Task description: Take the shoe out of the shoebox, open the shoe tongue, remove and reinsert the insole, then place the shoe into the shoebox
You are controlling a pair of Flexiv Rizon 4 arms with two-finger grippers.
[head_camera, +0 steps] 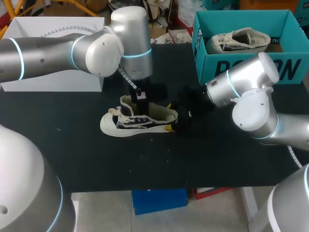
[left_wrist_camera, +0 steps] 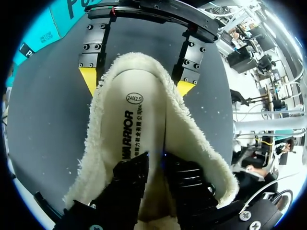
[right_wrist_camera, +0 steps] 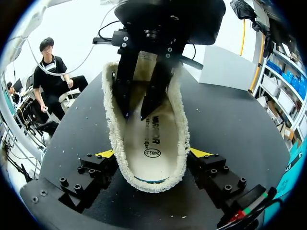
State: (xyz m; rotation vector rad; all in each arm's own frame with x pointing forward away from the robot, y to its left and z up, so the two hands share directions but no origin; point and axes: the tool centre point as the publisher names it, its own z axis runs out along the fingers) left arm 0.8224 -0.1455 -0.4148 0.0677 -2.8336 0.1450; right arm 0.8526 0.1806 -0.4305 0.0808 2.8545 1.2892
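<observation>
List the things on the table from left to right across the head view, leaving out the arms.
White box → black-and-white shoe → teal shoebox, with a second, pale shoe lying inside it.

insole (left_wrist_camera: 134, 124): printed word, oval size mark | shoebox (head_camera: 289, 71): large dark lettering on front wall

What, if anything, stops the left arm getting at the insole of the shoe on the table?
Probably nothing, so yes. The left pincer sits down inside the open mouth of the shoe, right over the insole, and the right pincer steadies the shoe from both sides at the back.
</observation>
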